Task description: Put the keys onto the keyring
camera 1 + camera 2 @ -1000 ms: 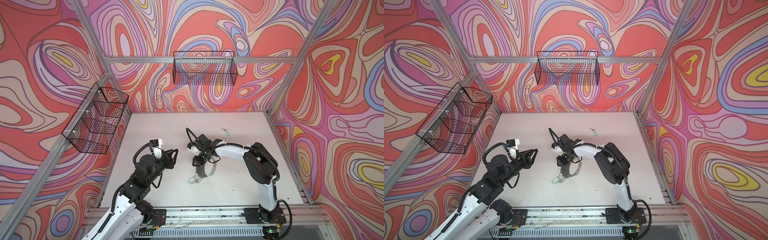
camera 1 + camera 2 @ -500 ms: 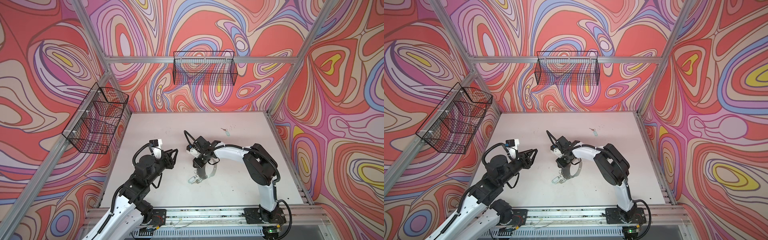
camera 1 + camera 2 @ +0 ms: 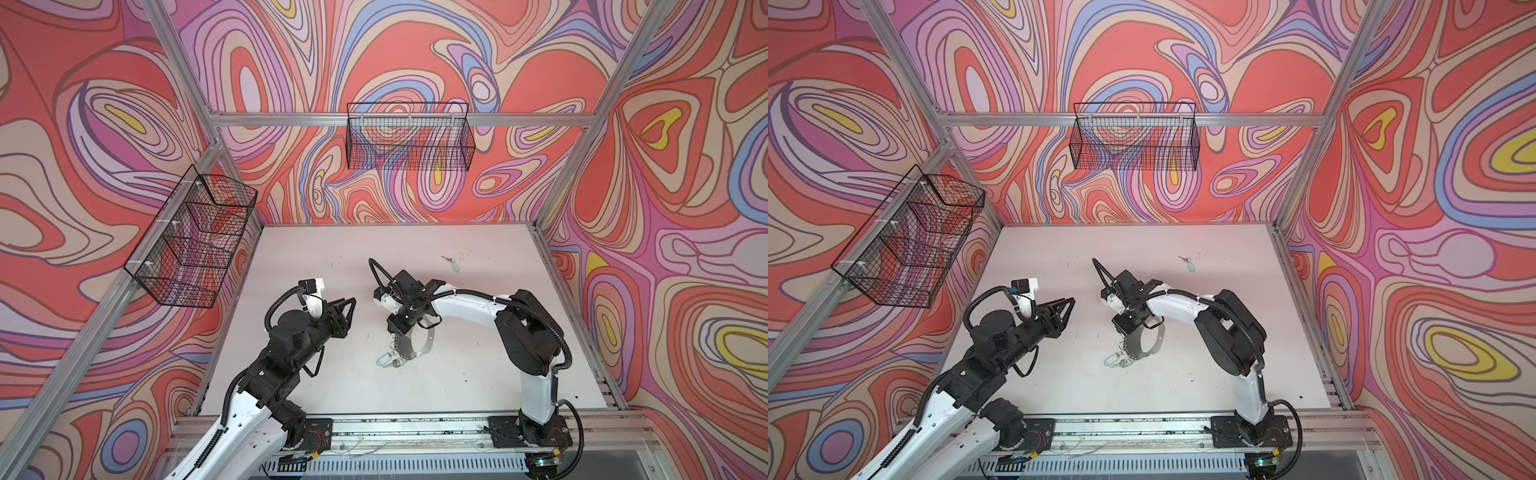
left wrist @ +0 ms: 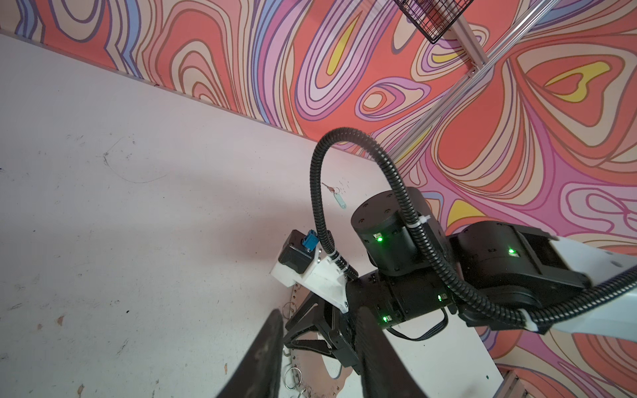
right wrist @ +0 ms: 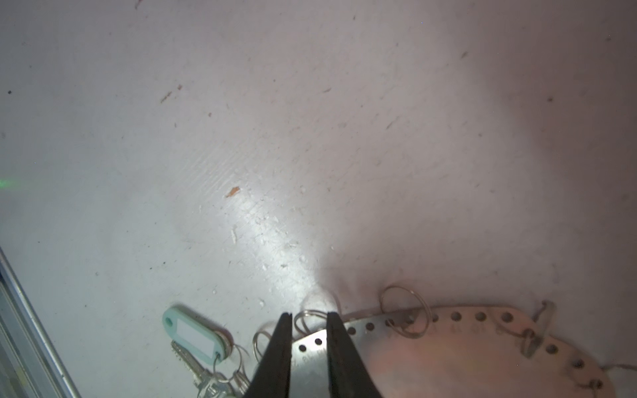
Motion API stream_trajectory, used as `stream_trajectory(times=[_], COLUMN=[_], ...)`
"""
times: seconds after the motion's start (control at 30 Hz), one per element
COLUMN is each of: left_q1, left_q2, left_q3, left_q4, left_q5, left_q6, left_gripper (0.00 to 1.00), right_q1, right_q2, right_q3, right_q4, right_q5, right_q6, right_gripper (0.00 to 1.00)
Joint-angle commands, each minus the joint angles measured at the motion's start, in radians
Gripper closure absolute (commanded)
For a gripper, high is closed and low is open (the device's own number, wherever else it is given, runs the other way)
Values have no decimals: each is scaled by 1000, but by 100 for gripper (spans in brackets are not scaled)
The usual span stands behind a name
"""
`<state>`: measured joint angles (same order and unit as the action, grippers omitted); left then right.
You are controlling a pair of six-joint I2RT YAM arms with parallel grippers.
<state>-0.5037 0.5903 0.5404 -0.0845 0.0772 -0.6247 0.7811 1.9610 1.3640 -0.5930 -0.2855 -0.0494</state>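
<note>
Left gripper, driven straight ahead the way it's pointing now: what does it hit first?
Most likely the right gripper, directly ahead of the left gripper in the left wrist view, low over the keyring. Both top views show a gap between them; height match is unclear.

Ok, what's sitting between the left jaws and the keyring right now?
Nothing: in both top views only bare table separates the left gripper from the keyring, which the right gripper stands over.
</note>
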Motion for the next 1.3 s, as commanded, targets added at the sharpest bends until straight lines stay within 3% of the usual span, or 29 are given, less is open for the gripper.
stream_trajectory(times=[0.0,0.3,0.47,0.6,0.77,0.97,1.27], left_q1=[5,5,5,5,4,-22,-90], left_q2=[-7,-9,8,73,232,533,881], left_q3=[-13,-13,-14,-32,-62,-34,154], left_q4=[29,23,-30,-68,-60,31,60], left_q5=[-10,-11,-24,45,162,278,338], left_q6=[2,2,-19,-49,-87,-98,-46], left_gripper=[61,61,62,61,62,66,75], right_q1=[3,21,20,5,-22,-33,-51], right_q2=[-42,-39,-98,-184,-338,-421,-469], right_q3=[-29,-57,-163,-289,-450,-559,-646], right_q4=[-20,25,154,266,394,449,487], right_q5=[4,48,106,140,168,197,210], right_q6=[-6,28,106,171,232,243,256], right_gripper=[81,75,74,75,75,75,75])
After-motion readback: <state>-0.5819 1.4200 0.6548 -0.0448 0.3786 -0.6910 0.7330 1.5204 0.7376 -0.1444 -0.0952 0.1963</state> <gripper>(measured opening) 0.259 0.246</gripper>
